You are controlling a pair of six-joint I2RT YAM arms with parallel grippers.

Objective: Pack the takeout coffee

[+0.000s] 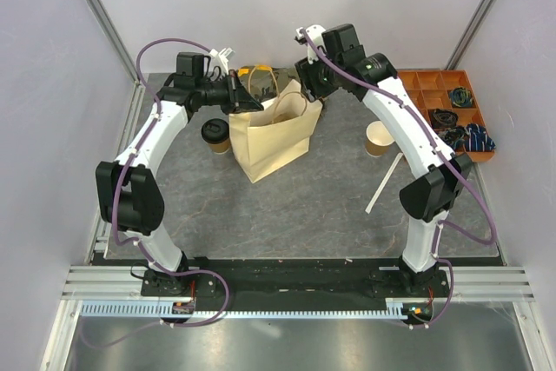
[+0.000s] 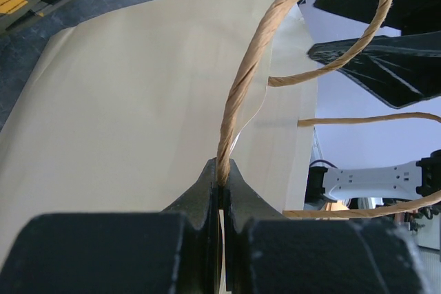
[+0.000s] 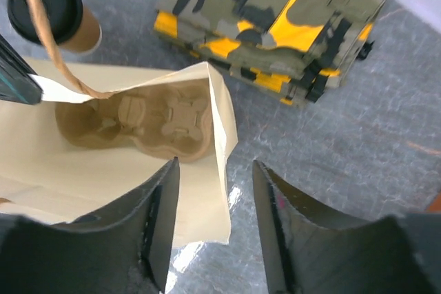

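Bag (image 1: 278, 136): left tool (image 2: 222, 170) clamped on twine handle (image 2: 241, 94); right tool (image 3: 213, 166) spread wide, empty, astride rim. Takeout coffee (image 1: 215, 132) stood left of bag. Step needed mouth taut, carrier (image 3: 158, 125) exposed.

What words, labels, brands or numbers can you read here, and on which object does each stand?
None can be read in any view.
The paper bag, the takeout coffee and the unlidded cup look plain; the yellow camouflage pack shows pattern only.
Items in the orange tray are too small to tell.

The paper bag (image 3: 89, 180) hides part (perhaps half) of the carrier (image 3: 158, 118).
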